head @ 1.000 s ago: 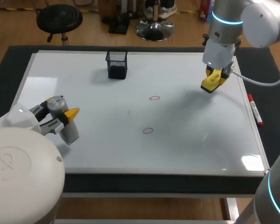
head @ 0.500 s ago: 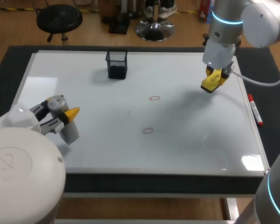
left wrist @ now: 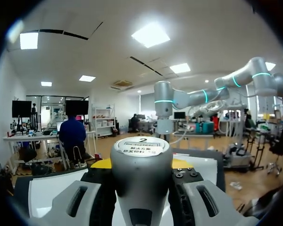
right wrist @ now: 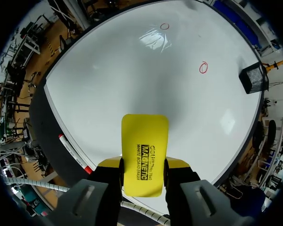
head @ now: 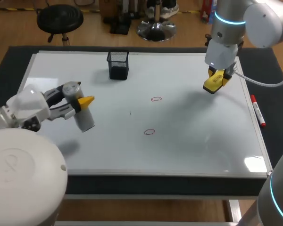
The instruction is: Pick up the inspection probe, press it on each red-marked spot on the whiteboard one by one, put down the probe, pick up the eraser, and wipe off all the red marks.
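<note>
The grey cylindrical inspection probe (head: 82, 115) hangs tilted over the left part of the whiteboard (head: 203, 141), with my left gripper (head: 78, 104) shut on it. In the left wrist view the probe (left wrist: 141, 188) fills the space between the fingers of the left gripper (left wrist: 141, 165). Two red circles (head: 156, 99) (head: 149, 132) are drawn near the board's middle. My right gripper (head: 216, 79) is above the board's far right, shut on the yellow eraser (head: 211, 84). The right wrist view shows the eraser (right wrist: 145, 150) in the right gripper (right wrist: 142, 165) and both red circles (right wrist: 203, 68) (right wrist: 165, 26) ahead.
A black mesh holder (head: 118, 65) stands at the back of the board, left of centre. A red marker (head: 257, 110) lies along the board's right edge, also seen as a marker (right wrist: 73, 153) beside the right gripper.
My left arm has carried the probe to the right and a little farther onto the board. The right arm and eraser have stayed in place.
</note>
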Tool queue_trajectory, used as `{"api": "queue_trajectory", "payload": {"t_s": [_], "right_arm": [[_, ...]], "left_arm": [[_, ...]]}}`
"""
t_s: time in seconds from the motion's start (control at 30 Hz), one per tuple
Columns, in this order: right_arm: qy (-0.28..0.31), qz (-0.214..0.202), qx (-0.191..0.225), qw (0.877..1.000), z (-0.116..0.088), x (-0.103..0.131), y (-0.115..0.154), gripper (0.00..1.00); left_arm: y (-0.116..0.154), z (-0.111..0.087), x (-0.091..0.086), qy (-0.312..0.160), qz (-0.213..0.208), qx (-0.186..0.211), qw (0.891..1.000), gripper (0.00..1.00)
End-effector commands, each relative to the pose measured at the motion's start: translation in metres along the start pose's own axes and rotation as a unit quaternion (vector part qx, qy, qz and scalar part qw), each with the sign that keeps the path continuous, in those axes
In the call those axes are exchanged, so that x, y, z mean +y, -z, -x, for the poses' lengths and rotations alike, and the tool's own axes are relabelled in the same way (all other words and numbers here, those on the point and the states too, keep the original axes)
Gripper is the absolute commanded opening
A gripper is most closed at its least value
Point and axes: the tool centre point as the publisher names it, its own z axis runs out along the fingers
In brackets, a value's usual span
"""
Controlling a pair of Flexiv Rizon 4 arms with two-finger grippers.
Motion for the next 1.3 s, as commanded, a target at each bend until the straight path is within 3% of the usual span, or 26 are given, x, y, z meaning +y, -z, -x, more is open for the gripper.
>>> {"api": "queue_trajectory", "payload": {"t_s": [0.03, 0.3, 0.57, 1.0, 1.3], "right_arm": [[0.001, -0.001, 0.002, 1.000, 0.000, -0.001, 0.000, 0.00], [0.001, -0.001, 0.002, 1.000, 0.000, -0.001, 0.000, 0.00], [0.001, -0.001, 0.002, 1.000, 0.000, -0.001, 0.000, 0.00], [0.001, -0.001, 0.002, 1.000, 0.000, -0.001, 0.000, 0.00], [0.001, -0.001, 0.002, 1.000, 0.000, -0.001, 0.000, 0.00]], "left_arm": [[-0.040, 0.011, 0.008, 0.003, -0.008, 0.055, 0.998, 0.00], [-0.093, 0.000, 0.004, 0.004, -0.012, 0.141, 0.990, 0.00], [-0.144, -0.006, 0.002, 0.005, -0.017, 0.203, 0.979, 0.00], [-0.208, -0.002, 0.016, 0.013, -0.003, 0.245, 0.970, 0.00], [-0.237, -0.012, 0.022, 0.011, 0.006, 0.274, 0.962, 0.00]]}}
